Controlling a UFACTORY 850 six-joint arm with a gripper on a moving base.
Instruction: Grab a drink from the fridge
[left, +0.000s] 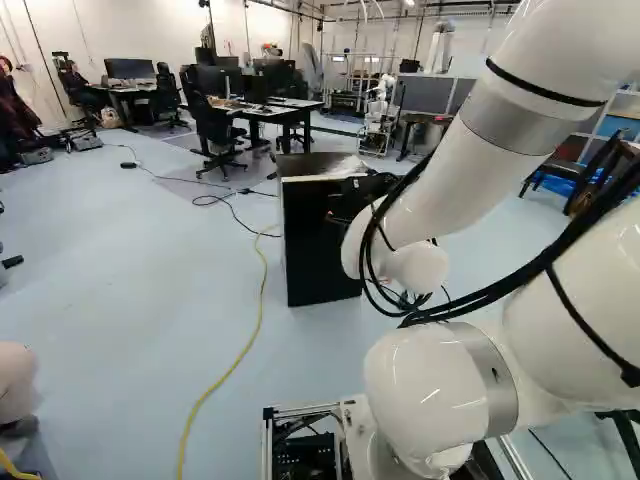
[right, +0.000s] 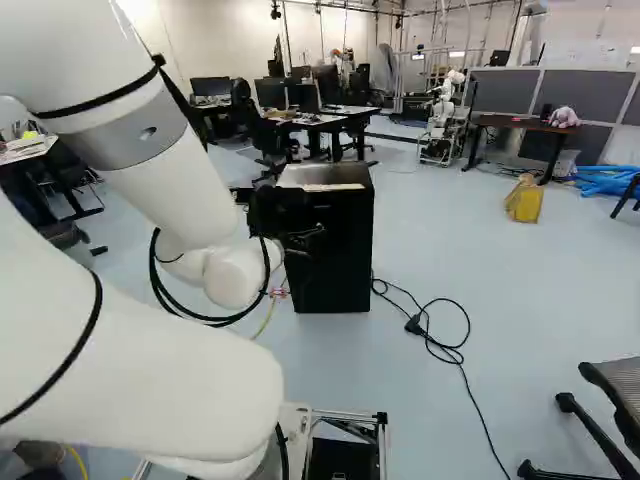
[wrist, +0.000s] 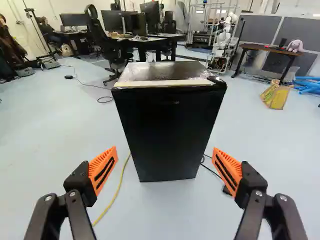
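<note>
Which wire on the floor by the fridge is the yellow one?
The long wire stretching from beside the black fridge toward the bottom of the left base view. The looped wire on the fridge's other side is black.

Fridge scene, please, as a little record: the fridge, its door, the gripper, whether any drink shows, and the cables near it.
fridge: black, upright on the floor, ahead of the gripper
door: looks closed
gripper: open, fingers wide apart with nothing held
contact: none seen in the wrist view
drink: none in sight
yellow cable: on the floor, running from near the fridge toward the base
black cable: looped on the floor with a plug, right of the fridge in the right base view
task stage: fridge apparently not yet opened
</note>
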